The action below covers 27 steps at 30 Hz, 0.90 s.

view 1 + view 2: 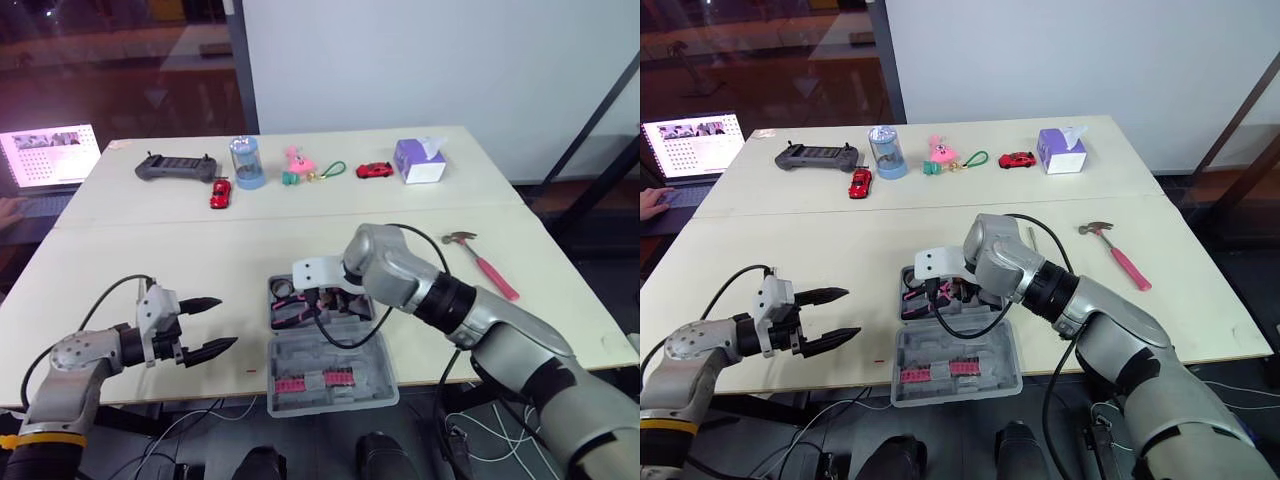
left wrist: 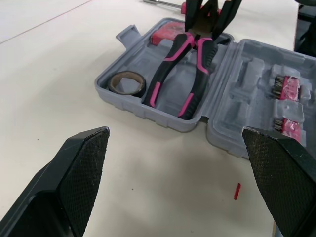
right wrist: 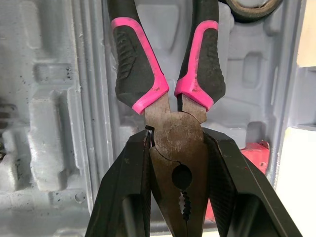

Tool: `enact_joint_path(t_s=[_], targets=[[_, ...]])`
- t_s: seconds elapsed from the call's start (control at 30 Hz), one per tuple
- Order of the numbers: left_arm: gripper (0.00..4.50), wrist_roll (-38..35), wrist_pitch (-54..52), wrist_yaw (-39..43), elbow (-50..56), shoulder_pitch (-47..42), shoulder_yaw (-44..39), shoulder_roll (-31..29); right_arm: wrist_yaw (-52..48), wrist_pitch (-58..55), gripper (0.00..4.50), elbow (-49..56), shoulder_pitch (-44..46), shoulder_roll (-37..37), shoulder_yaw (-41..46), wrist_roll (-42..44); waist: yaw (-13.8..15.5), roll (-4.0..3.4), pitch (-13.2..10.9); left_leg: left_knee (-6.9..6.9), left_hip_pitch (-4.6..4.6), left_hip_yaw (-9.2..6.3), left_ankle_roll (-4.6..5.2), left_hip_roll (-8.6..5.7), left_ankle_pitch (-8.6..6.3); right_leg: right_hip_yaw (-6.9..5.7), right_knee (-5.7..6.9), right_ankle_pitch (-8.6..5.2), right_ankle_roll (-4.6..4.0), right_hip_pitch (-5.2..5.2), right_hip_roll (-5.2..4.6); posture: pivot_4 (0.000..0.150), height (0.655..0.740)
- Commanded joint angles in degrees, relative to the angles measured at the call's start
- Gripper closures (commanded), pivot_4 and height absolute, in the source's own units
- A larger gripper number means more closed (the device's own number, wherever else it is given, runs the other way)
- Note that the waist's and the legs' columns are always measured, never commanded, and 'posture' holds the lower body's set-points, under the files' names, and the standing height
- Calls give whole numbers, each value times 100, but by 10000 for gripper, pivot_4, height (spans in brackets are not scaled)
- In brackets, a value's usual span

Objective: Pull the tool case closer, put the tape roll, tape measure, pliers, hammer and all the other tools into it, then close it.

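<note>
The right gripper (image 3: 177,148) is clamped on the bare steel head of the pink-and-black-handled pliers (image 2: 170,64), squeezing it from either side of the pivot. The handles reach down into the tray half of the open grey moulded-plastic tool case (image 2: 148,111), beside the dark tape roll (image 2: 123,92) lying in it. The pliers are rigid and dense for their size. The smooth metal at the joint likely gives less purchase than the rubbery handles, so they could swivel when lowered. The left gripper (image 1: 226,322) hovers wide open over the pale table (image 1: 120,250), left of the case. Right of the case, well apart, lies the pink-handled hammer (image 1: 490,270). It is head-heavy and best taken on the handle near the head.
</note>
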<state>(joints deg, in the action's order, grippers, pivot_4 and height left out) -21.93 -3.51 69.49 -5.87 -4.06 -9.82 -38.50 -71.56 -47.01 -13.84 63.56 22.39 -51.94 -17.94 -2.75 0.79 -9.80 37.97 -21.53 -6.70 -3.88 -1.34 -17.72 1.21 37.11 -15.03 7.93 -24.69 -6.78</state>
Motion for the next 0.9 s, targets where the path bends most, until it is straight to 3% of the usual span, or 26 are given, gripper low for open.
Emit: enact_joint_path(t_s=[0.03, 0.3, 0.37, 0.4, 0.5, 0.57, 0.83, 0.9], targets=[[0, -91, -1, -37, 199, 63, -72, -101, 77, 88, 35112, -18, 49, -136, 123, -81, -12, 0, 0, 0, 0, 0, 0, 0, 0, 0, 0, 0, 0, 0, 0, 1500, 7400], [0, -103, -11, -64, 206, 78, -71, -125, 81, 136, 35112, -121, -43, -137, 90, -143, -90, -1, 0, -4, 1, -2, 0, 0, 0, 0, 1, 0, 0, -1, 0, 1500, 7400], [0, -106, -14, -68, 207, 80, -67, -133, 95, 167, 25035, -154, -56, -140, 98, -164, -95, -1, 0, -3, 2, -2, 0, 0, 0, 0, 1, 0, 0, 0, 1, 1500, 7400], [0, -107, -15, -69, 207, 81, -66, -135, 99, 180, 22315, -166, -67, -140, 104, -175, -95, -1, 0, -4, 1, -2, 0, 0, 0, 0, 1, 0, 0, 0, 1, 1500, 7400], [0, -115, -35, -81, 241, 96, -62, -135, 136, 171, 7704, -180, -101, -149, 167, -183, -103, -1, 0, -4, 1, -2, 0, 0, 0, 0, 0, 0, 0, 0, 0, 1500, 7400], [0, -115, -39, -78, 229, 90, -60, -139, 171, 135, 397, -196, -87, -187, 276, -147, -113, -1, 0, -4, 1, -2, 0, 0, 0, 0, 0, 0, 0, -1, 0, 1500, 7400], [0, -88, -44, -87, 198, 44, -28, -133, 163, -475, 397, 403, -41, -223, 1204, 325, -109, -2, 0, -5, 1, -3, 0, 0, 0, 0, 0, 0, 0, 0, 0, 1500, 7400], [0, -87, -50, -80, 185, 39, -29, -141, 242, -636, 5593, 632, -173, -241, 1362, 445, -111, -1, 0, -5, 0, -4, 0, 0, 0, 0, -1, 0, 0, 0, 0, 1500, 7400]])
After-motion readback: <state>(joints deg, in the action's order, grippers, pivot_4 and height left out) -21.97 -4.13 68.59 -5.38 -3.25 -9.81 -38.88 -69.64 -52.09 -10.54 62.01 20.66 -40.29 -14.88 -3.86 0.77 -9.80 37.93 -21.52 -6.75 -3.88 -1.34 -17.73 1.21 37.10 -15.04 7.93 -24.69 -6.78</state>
